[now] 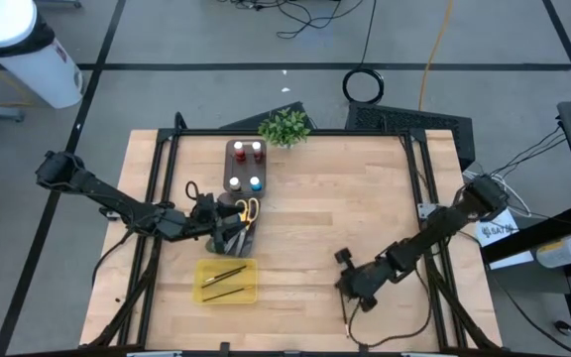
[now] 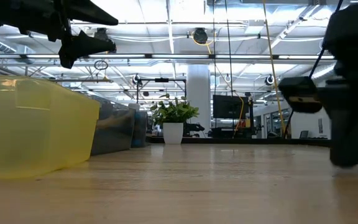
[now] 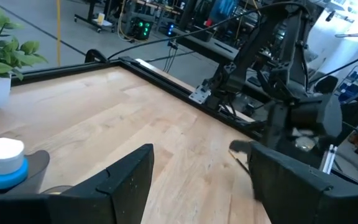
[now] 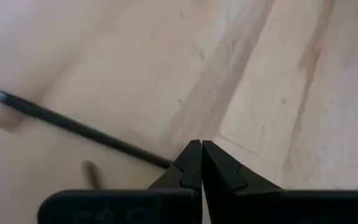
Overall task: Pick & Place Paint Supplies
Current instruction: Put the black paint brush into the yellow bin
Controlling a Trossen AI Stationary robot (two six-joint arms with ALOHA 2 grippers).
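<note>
Right gripper (image 4: 201, 149) low over the counter (image 1: 345, 198), near its front edge, jaws clenched tip to tip. Thin dark brush (image 4: 73, 124), one end reaching the jaw tips from the side; whether pinched or merely touching, cannot tell. Rest of the brush slanting away from the jaws.

Left gripper (image 3: 197, 186) raised above the near end of the long dark grey organiser tray (image 1: 228, 159), jaws released, nothing between them. Blue paint bottle with a white cap (image 3: 4, 163) just off one jaw, standing upright in the organiser. 4 bottles (image 1: 246, 166) seen from above in 2 rows, 2 red with white caps farther from the jaws, 2 white-capped nearer. Yellow-handled scissors (image 1: 249, 210) directly beside the jaws, black-handled scissors (image 1: 193, 192) on the other side.

Yellow tray (image 1: 202, 288) just in front of the left jaws, holding 3 brushes (image 1: 226, 282) lying roughly parallel. Potted plant (image 1: 285, 126) beyond the organiser, well apart from both jaws.
</note>
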